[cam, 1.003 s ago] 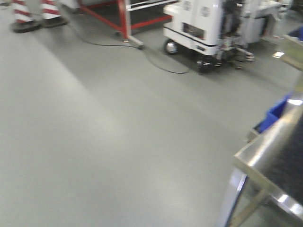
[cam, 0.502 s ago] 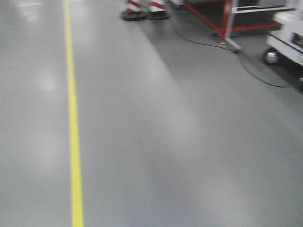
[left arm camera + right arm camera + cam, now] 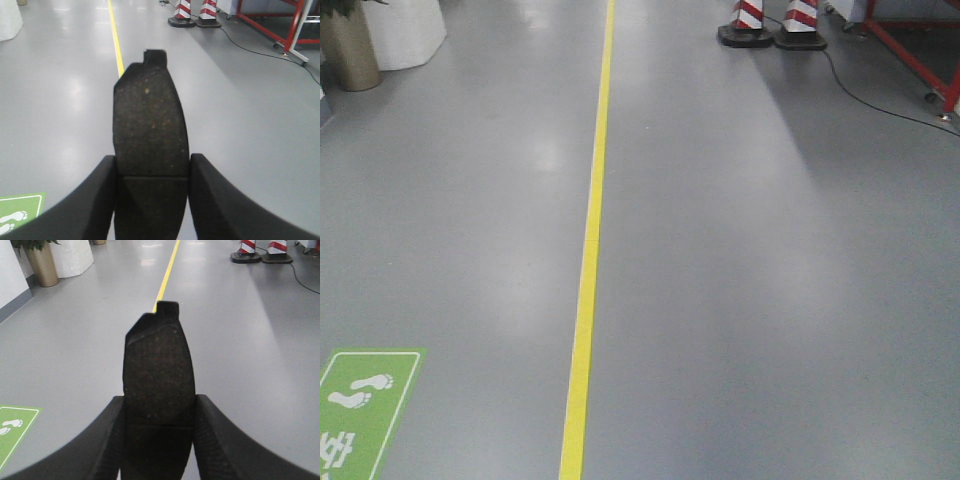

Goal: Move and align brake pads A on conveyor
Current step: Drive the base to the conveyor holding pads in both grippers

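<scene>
Holding one pad per hand, both over open floor.

Left hand (image 3: 152,165): clamped on a brake pad A (image 3: 150,115). Black fingers (image 3: 97,200) press its two long edges. The pad sticks straight out past the fingertips, rough speckled face toward the wrist camera, end tab at the far tip, groove just behind the fingertips.

Right hand (image 3: 159,405): same grip, closed on a second brake pad A (image 3: 157,360), tab at the far end.

Below both: grey floor (image 3: 740,260) with a yellow line (image 3: 590,250) running away from the robot. Green footprint sign (image 3: 360,410) is on the floor, lower left in the front view. Two red-white striped posts (image 3: 770,20) stand top right, and a red frame (image 3: 262,31) sits further right in the left wrist view. Gold planter (image 3: 42,267) is far left in the right wrist view.
</scene>
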Available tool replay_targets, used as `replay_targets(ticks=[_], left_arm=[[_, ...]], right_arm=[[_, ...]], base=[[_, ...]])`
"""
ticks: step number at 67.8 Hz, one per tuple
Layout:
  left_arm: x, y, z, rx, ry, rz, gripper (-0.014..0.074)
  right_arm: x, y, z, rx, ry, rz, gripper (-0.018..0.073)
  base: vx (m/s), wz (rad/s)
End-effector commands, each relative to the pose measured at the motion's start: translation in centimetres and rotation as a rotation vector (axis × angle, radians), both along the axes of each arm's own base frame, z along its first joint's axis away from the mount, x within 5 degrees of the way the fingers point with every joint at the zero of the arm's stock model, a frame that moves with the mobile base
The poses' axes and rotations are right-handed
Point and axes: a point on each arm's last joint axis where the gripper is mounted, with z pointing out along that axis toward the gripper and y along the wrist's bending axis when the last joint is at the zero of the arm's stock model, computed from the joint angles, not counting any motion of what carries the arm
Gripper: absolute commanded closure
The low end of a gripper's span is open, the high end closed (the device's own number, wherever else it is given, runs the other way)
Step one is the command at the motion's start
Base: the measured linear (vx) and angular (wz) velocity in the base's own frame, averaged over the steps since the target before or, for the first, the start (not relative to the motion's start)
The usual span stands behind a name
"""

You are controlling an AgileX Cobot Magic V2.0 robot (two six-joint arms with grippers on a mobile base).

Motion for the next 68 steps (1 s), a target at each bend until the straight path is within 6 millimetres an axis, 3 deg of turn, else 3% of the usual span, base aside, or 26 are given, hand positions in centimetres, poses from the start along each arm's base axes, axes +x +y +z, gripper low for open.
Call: replay_targets(ticks=[1,35,68], left_arm=[[0.17,0.05,1.72,-0.029,-0.11,0.01,0.0602],[0.17,0.05,1.72,-0.029,-0.11,0.01,0.0602],[0.17,0.05,1.72,-0.029,-0.11,0.01,0.0602]], right_arm=[[0.14,-0.04,1.82,0.006,-0.121,-0.005,0.0566],[0.14,-0.04,1.82,0.006,-0.121,-0.005,0.0566],[0.14,-0.04,1.82,0.006,-0.121,-0.005,0.0566]], base=[[0.07,0.23],[0.18,0.12],[0.46,-0.11]])
